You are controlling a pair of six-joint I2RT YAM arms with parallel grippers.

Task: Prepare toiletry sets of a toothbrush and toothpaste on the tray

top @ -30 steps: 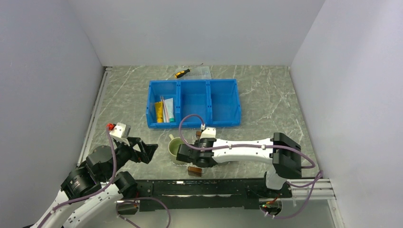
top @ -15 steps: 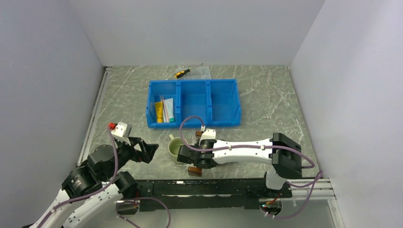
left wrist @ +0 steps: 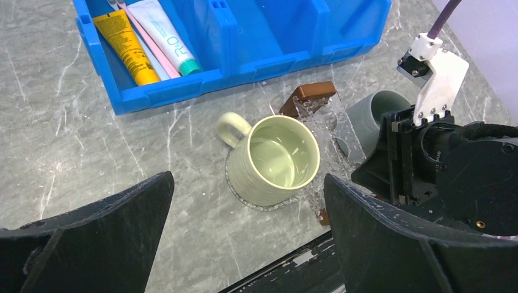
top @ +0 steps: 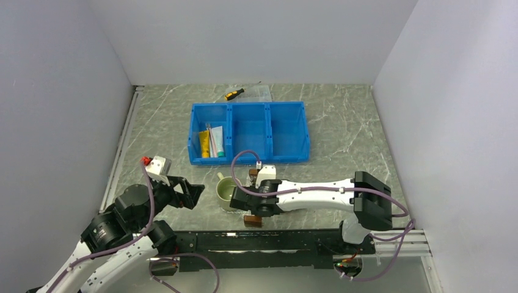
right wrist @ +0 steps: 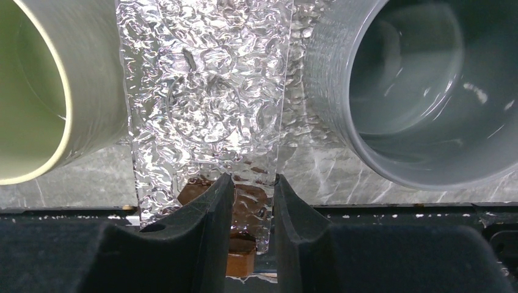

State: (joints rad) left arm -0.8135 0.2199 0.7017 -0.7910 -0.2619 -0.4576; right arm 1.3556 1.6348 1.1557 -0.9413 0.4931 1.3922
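At the near edge of the table, the right gripper (right wrist: 251, 183) has its two black fingers drawn close together, pinching the near end of the tray (right wrist: 201, 73) at its brown wooden handle (right wrist: 241, 259). The tray's clear, rippled body runs away from the fingers through the gap between a pale green mug (left wrist: 278, 159) on its left and a grey mug (right wrist: 421, 91) on its right. Both mugs stand upright just beside it; whether they touch it cannot be told. Nothing lies on the tray.

To the left, the left gripper (top: 190, 195) hangs above the marbled table (top: 342, 128) with its jaws spread wide, holding nothing and facing the green mug.

Farther back sits a blue three-compartment bin (top: 287, 131). The toothpaste (left wrist: 162, 33), the toothbrush (left wrist: 149, 46) and a yellow tube (left wrist: 125, 46) lie side by side in its left compartment. Beyond the bin, near the back wall, rests a yellow-and-black screwdriver (top: 234, 94).
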